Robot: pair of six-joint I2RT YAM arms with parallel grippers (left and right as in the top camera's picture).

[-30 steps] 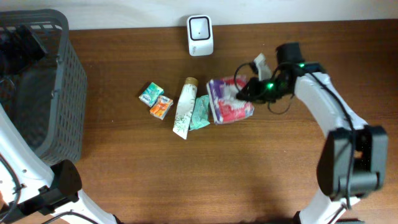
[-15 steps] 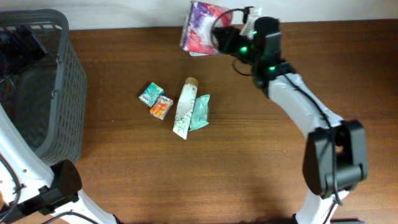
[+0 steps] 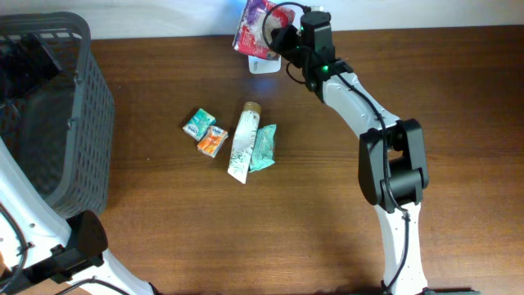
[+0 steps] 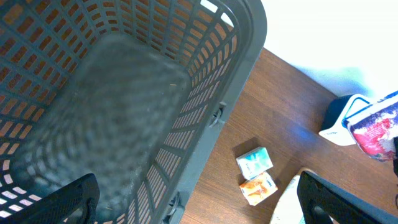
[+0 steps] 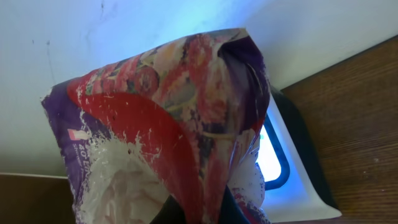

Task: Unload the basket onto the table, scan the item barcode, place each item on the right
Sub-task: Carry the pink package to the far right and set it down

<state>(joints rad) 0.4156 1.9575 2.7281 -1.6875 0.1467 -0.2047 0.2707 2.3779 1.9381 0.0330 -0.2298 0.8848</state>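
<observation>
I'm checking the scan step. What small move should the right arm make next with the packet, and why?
Probably turn the packet slightly over the scanner. The right pincer holds it just above the glowing window, yet no barcode shows in any view, so which face points at the window is unclear.

Purple-red crinkled pkt (image 3: 252,29) lifted over white scanner (image 3: 264,65), lit blue

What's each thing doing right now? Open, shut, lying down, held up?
Purple-and-red plastic bag: held up in front of the scanner.
White barcode scanner: glowing blue.
Right gripper: fingers shut on the bag.
Left gripper: fingers open, above the basket.
Grey plastic basket: upright.
White-and-green tube: lying flat.
Teal sachet: flat, against the tube.
Small teal box: lying flat.
Small orange box: flat, beside the teal box.
</observation>
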